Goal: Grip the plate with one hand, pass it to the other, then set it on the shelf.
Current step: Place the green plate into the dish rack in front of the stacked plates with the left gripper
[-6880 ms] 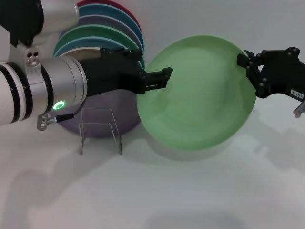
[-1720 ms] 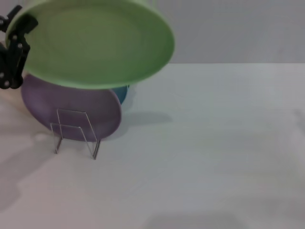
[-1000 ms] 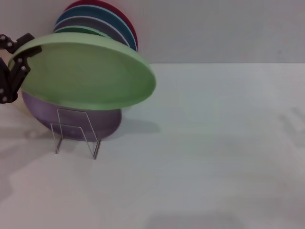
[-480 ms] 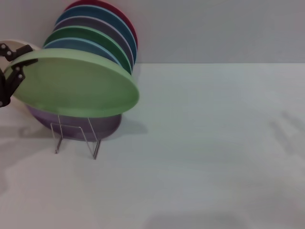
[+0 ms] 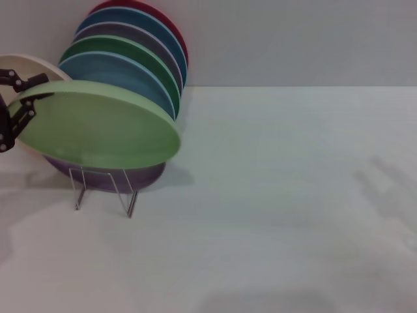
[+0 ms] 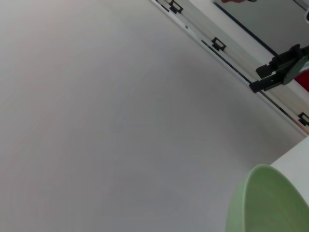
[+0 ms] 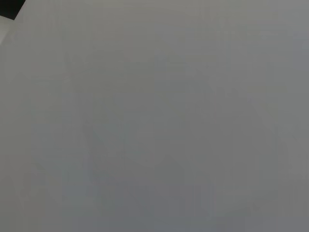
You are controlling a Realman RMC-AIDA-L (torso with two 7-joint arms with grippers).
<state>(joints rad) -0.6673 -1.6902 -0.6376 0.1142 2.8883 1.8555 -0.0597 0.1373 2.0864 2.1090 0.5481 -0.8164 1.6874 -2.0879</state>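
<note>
The pale green plate is held nearly upright, just above the thin wire shelf at the left of the table. My left gripper is shut on the plate's left rim at the head view's left edge. The plate's rim also shows in the left wrist view. The lilac-purple plate lies mostly hidden under the green plate, behind the shelf. My right gripper is out of view; its wrist view shows only a blank grey surface.
A row of upright plates stands behind: cream, blue, dark green, grey-purple, teal and red. The white table stretches to the right.
My left gripper has lowered the green plate and tipped it more upright, down toward the wire shelf, uncovering the plates behind. Earlier, the right gripper let go and withdrew.
</note>
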